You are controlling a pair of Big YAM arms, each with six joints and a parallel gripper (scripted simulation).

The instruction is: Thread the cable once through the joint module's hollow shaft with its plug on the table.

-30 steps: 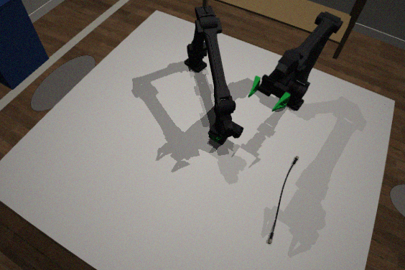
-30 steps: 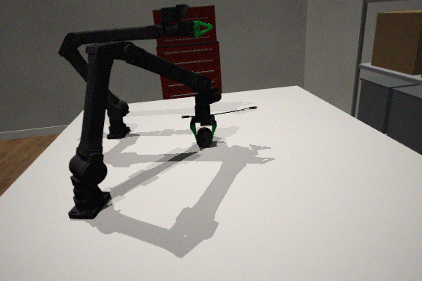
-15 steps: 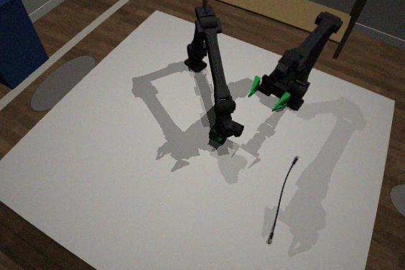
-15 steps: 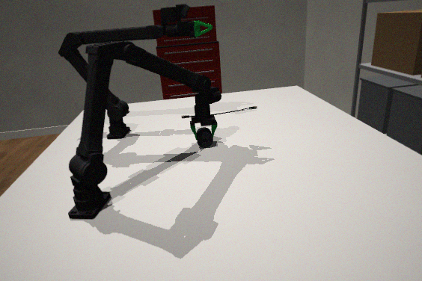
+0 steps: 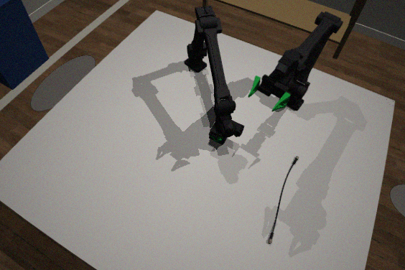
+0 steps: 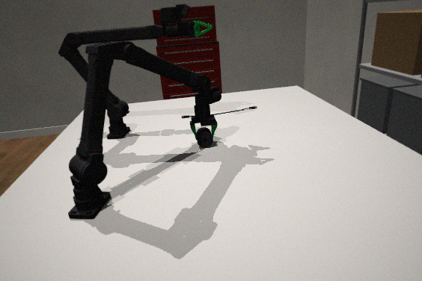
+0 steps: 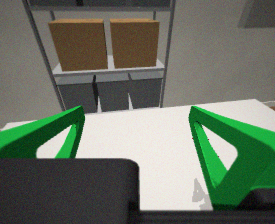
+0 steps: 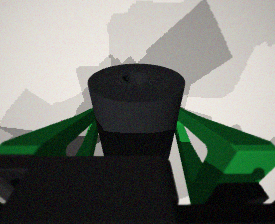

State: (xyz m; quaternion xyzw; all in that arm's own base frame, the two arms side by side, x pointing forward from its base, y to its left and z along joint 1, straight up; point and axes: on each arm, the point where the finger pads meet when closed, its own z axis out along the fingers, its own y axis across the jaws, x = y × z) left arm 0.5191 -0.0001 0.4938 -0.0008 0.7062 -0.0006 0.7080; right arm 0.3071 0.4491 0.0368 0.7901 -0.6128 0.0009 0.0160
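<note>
The white, matte worktop (image 5: 108, 199) (image 6: 318, 207) (image 7: 154, 140) (image 8: 19, 30) carries everything, giving the cable a flat place to lie. The left black jointed arm (image 5: 312, 55) (image 6: 116, 33) is raised and drawn back, its green-fingered left end effector (image 5: 261, 103) (image 6: 212, 28) (image 7: 136, 111) wide and holding nothing, presumably kept ready for the cable. The right black jointed arm (image 5: 217, 66) (image 6: 93, 113) reaches down; its green-fingered right end effector (image 5: 217, 139) (image 6: 205, 137) (image 8: 136, 111) grips the dark, cylindrical joint module (image 5: 220, 142) (image 6: 204, 137) (image 8: 137, 117) from opposite sides, leaving the round end face exposed, which would suit threading. Whether its underside touches the worktop I cannot tell. The thin black cable (image 5: 281, 195) (image 6: 236, 110) lies in a gentle bow, well apart from the module and wholly unthreaded; which end is the plug is too small to tell. Steadying the bore while the other arm fetches the cable seems the purpose, with release needed afterwards.
</note>
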